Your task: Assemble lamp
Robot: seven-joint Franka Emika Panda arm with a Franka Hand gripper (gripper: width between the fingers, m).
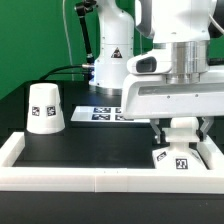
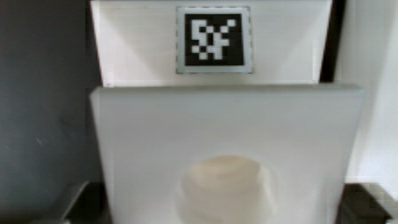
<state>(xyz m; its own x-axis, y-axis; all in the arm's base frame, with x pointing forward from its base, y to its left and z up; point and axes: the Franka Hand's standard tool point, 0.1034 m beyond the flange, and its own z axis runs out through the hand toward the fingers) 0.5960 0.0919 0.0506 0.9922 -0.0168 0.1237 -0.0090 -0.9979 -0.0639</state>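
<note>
Looking just outside the white-walled tray (image 1: pixel 60 178), we find the shade (image 1: pixel 42 107) at the exterior view's left and, inside the tray, a tagged lamp part (image 1: pixel 172 158) beneath the gripper (image 1: pixel 180 140). Only the wrist view shows its tag (image 2: pixel 214 40) squarely (the gripper holds the bulb).

One shade (image 1: pixel 42 107), one base (image 1: pixel 180 159), one bulb (image 1: pixel 181 128) (half hidden), one marker board (image 1: pixel 104 114).
</note>
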